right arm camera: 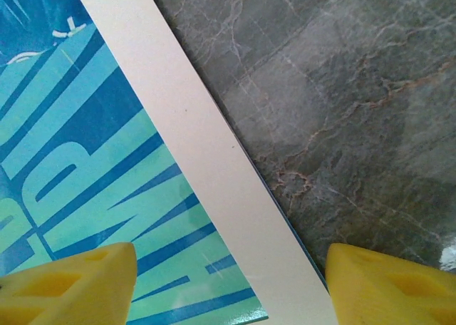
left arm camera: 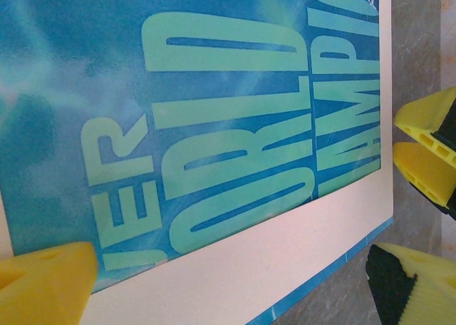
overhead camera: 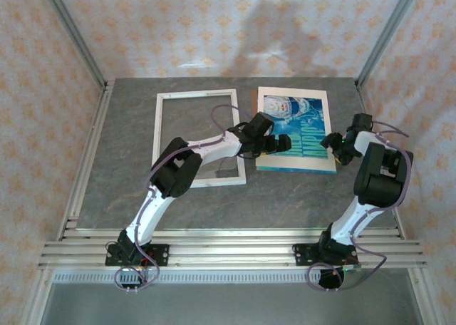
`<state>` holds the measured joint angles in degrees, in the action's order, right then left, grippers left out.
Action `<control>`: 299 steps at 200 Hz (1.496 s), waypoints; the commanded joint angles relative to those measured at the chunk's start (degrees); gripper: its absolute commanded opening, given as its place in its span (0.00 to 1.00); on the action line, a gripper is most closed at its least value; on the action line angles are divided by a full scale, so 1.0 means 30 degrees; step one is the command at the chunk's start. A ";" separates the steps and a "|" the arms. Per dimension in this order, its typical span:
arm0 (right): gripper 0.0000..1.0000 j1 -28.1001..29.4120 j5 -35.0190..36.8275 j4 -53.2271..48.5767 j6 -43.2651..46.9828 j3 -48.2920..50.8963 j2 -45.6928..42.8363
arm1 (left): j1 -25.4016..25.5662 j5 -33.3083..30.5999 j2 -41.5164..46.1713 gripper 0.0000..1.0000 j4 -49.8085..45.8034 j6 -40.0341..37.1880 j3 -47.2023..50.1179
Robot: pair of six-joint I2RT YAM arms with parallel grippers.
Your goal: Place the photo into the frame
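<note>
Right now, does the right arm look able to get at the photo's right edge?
Probably yes: the right end effector hangs open astride that edge, one finger over the photo, the other over the table, nothing between. A cream mat overlies the photo's border, though.

**Photo** [left arm camera: 214,125]: smooth printed paper, teal, with a slight sheen. **Mat** [left arm camera: 285,246], lying over the photo's border: cream card, matt, finely grained. **Surface** [right arm camera: 342,90], beside the photo: grey, veined like stone, dull finish. **Left pincer's fingers** [left arm camera: 43,286]: yellow moulded plastic, matt. **Frame** [overhead camera: 162,140], left of the photo: white, smooth; material cannot be told.
</note>
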<state>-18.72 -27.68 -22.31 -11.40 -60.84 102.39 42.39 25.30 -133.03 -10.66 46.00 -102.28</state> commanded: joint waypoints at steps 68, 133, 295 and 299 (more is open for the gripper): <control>0.70 0.0142 -0.3103 0.0007 -0.0534 0.0357 -0.2454 | 0.0225 0.0415 -0.1034 1.00 -0.2603 -0.0918 -0.0955; 0.70 0.0121 -0.3268 -0.0102 -0.0577 0.0599 -0.2721 | 0.0225 0.0385 -0.1008 1.00 -0.2512 -0.0814 -0.0764; 0.65 0.2539 0.1471 -0.2083 0.2434 -0.1021 -0.3061 | 0.0282 0.0578 -0.1154 1.00 -0.2309 -0.0846 -0.0634; 0.64 0.2693 0.1871 -0.2178 0.2513 -0.1069 -0.2981 | 0.0283 0.0564 -0.1154 1.00 -0.2308 -0.0859 -0.0626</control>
<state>-14.15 -29.52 -24.47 -7.55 -61.93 93.21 42.39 25.34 -133.67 -14.41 43.62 -104.33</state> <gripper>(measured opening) 0.647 0.997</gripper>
